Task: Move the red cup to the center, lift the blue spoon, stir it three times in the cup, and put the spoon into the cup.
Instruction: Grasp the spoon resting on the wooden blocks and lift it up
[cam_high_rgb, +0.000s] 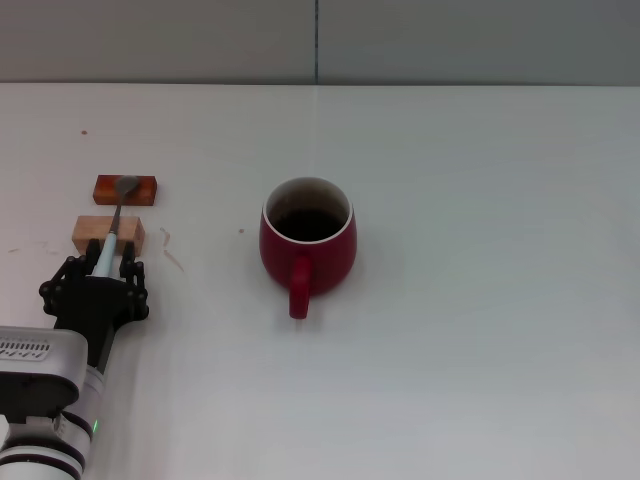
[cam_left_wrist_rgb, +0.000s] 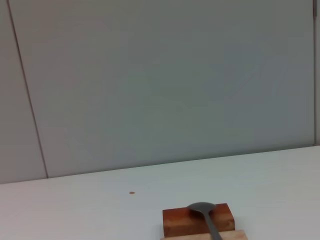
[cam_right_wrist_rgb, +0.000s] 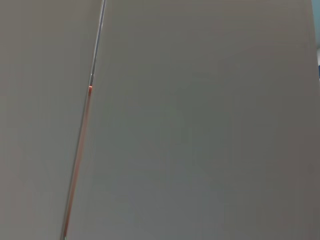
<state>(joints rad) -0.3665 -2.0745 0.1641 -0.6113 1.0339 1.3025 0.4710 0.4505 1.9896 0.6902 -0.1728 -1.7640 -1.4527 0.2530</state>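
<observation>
The red cup (cam_high_rgb: 308, 250) stands upright near the middle of the white table (cam_high_rgb: 480, 300), its handle pointing toward me and its inside dark. To its left the blue spoon (cam_high_rgb: 115, 215) lies across two wooden blocks, bowl on the far one. My left gripper (cam_high_rgb: 102, 265) sits low at the near end of the spoon's pale handle, one finger on each side of it, open. In the left wrist view the spoon's grey bowl (cam_left_wrist_rgb: 202, 209) rests on the red-brown block. The right gripper is out of view.
A red-brown wooden block (cam_high_rgb: 140, 189) and a pale wooden block (cam_high_rgb: 88, 232) carry the spoon at the table's left. The same blocks show in the left wrist view (cam_left_wrist_rgb: 180, 222). A grey wall (cam_high_rgb: 450, 40) bounds the table's far edge.
</observation>
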